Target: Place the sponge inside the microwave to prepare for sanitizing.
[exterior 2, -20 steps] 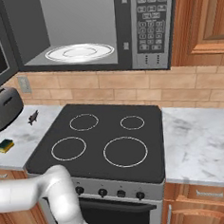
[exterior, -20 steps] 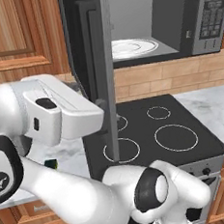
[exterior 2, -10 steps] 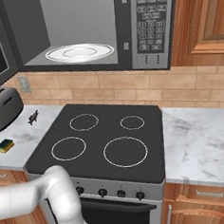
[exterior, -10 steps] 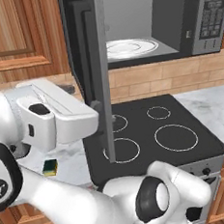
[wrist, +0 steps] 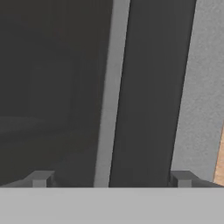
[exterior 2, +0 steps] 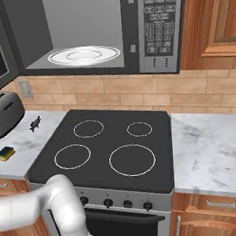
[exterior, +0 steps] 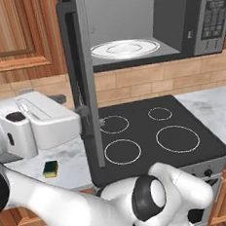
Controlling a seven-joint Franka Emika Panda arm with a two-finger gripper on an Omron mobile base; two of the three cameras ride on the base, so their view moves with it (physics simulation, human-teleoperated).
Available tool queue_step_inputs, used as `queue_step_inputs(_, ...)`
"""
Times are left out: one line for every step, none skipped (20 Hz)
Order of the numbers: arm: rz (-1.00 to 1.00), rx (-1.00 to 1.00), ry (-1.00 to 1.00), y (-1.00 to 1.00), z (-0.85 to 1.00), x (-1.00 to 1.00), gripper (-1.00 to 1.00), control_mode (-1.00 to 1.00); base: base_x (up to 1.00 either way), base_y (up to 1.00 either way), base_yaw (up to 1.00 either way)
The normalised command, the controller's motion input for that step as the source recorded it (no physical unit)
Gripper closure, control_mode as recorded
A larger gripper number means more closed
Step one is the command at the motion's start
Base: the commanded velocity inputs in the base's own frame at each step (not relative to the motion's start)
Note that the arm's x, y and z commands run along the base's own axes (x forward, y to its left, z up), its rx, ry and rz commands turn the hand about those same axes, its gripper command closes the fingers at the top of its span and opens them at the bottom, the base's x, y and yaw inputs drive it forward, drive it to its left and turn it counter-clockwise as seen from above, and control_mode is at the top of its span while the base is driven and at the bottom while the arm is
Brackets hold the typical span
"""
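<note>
The sponge [exterior: 51,168], yellow with a green top, lies on the marble counter left of the stove, also seen as the sponge [exterior 2: 5,153]. The microwave [exterior 2: 98,31] hangs above the stove with its door [exterior: 85,88] swung wide open. A white glass plate [exterior: 123,49] sits inside. My gripper [exterior: 89,121] is at the door's free edge, above and to the right of the sponge. In the hand view my gripper [wrist: 110,179] is open, its fingertips [wrist: 39,178] standing on either side of the door's handle.
A silver toaster [exterior 2: 3,114] stands at the back left of the counter, with a small dark spiky object [exterior 2: 35,123] beside it. The black stove top [exterior 2: 107,141] lies below the microwave, and marble counter [exterior 2: 212,147] stretches to its right.
The door has swung further open to the left, and my hand has moved left and down with it. More of the sponge shows in the left base view.
</note>
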Motion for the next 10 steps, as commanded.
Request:
queue_step_inputs(-0.11, 0.0, 0.09, 0.12, 0.0, -0.17, -1.0, -1.0, 0.0, 0.0, 0.0)
queue_step_inputs(-0.11, 0.0, 0.05, 0.12, 0.0, -0.22, -1.0, -1.0, 0.0, 0.0, 0.0)
queue_step_inputs(-0.1, 0.0, 0.03, 0.09, 0.0, -0.24, -1.0, -1.0, 0.0, 0.0, 0.0)
queue_step_inputs(-0.1, 0.0, 0.03, 0.1, 0.0, -0.23, -1.0, -1.0, 0.0, 0.0, 0.0)
queue_step_inputs(-0.09, 0.0, 0.02, 0.09, 0.0, -0.28, -1.0, -1.0, 0.0, 0.0, 0.0)
queue_step_inputs(-0.1, 0.0, 0.01, 0.11, 0.0, -0.34, -1.0, -1.0, 0.0, 0.0, 0.0)
queue_step_inputs(-0.1, 0.0, 0.0, 0.13, 0.0, -0.42, -1.0, -1.0, 0.0, 0.0, 0.0)
queue_step_inputs(-0.08, 0.0, 0.0, 0.14, 0.0, -0.43, -1.0, -1.0, 0.0, 0.0, 0.0)
queue_step_inputs(-0.09, 0.0, 0.0, 0.11, 0.0, -0.4, -1.0, -1.0, 0.0, 0.0, 0.0)
queue_step_inputs(-0.08, 0.0, 0.0, 0.07, 0.0, -0.41, -1.0, -1.0, 0.0, 0.0, 0.0)
